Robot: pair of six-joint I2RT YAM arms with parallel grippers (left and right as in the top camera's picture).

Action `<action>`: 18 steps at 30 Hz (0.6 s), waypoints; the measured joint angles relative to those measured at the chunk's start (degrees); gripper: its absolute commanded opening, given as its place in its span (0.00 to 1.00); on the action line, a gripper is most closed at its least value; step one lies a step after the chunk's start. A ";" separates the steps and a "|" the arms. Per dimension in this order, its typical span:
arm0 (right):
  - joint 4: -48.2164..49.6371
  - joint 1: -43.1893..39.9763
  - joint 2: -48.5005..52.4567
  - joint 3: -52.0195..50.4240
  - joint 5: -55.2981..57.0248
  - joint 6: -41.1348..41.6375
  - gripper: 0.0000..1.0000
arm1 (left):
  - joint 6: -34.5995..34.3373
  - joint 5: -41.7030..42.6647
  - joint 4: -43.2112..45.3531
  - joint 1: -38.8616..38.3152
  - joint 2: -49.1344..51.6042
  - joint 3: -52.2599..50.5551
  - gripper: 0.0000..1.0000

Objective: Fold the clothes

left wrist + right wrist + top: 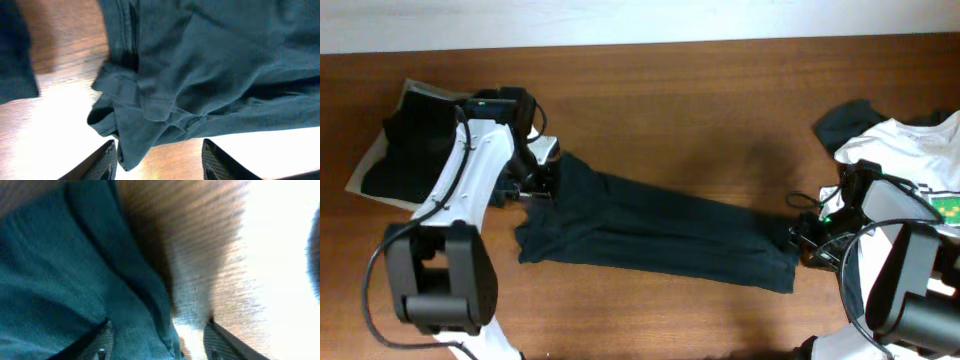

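A dark shirt (pixel 650 230) lies stretched in a long strip across the table, from upper left to lower right. My left gripper (pixel 532 190) is at its left end. In the left wrist view the fingers (pixel 157 150) are apart, with a bunched corner of the dark shirt (pixel 200 75) lying on the table below them. My right gripper (pixel 800 238) is at the shirt's right end. In the blurred right wrist view its fingers (pixel 157 327) are apart, with the dark shirt (pixel 75 270) lying under the left finger and into the gap.
A black shirt (pixel 410 140) lies on a beige one (pixel 360 178) at the far left. A white shirt with a green print (pixel 920 160) and a dark cloth (pixel 845 120) are piled at the right edge. The table (pixel 700 110) is brown wood.
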 measured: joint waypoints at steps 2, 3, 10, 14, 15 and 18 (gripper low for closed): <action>0.26 -0.15 -0.15 -1.44 -1.97 -1.73 0.04 | 0.00 0.02 0.39 0.00 -3.10 0.20 0.59; 0.26 -0.15 0.20 -1.84 -3.65 -2.89 0.04 | 0.00 0.00 0.72 0.00 -4.94 0.35 0.59; -7.89 -0.02 -2.95 5.11 -4.42 -4.81 0.04 | 0.00 -0.02 1.62 0.00 -7.32 0.70 0.59; -8.17 -0.02 -4.24 6.14 -4.22 -4.81 0.82 | 0.00 -0.02 1.75 0.00 -7.32 0.70 0.59; -7.96 -0.02 -4.24 6.10 -3.89 -4.87 0.83 | 0.00 -0.02 1.75 0.00 -7.32 0.70 0.59; -3.98 0.02 -4.22 3.28 -2.82 -4.59 0.80 | 0.00 -0.02 1.86 0.00 -7.32 0.72 0.60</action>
